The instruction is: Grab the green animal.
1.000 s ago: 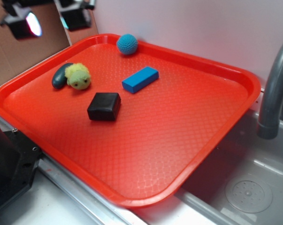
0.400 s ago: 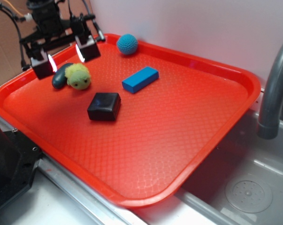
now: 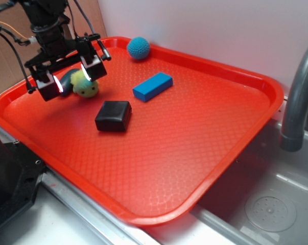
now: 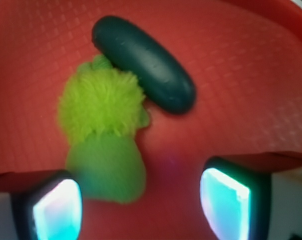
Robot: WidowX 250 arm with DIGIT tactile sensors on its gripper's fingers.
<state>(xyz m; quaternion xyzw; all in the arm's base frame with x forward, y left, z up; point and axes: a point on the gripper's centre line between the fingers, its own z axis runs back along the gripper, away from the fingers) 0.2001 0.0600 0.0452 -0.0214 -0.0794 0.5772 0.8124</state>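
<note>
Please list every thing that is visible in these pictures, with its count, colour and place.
green animal: 1, yellow-green, fuzzy, tray's far left, below the gripper
teal oval object: 1, dark teal, touching the green animal
blue ball: 1, blue, tray's back edge
blue block: 1, blue, tray's middle
black block: 1, black, near the green animal
tray: 1, red, over the sink
sink: 1, grey, right
faucet: 1, grey, right edge
gripper: 1, black, open, above the green animal

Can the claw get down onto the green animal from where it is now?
Probably yes: the claw is open above the green animal, nothing covering it. The dark teal oval touching it may crowd one finger.
</note>
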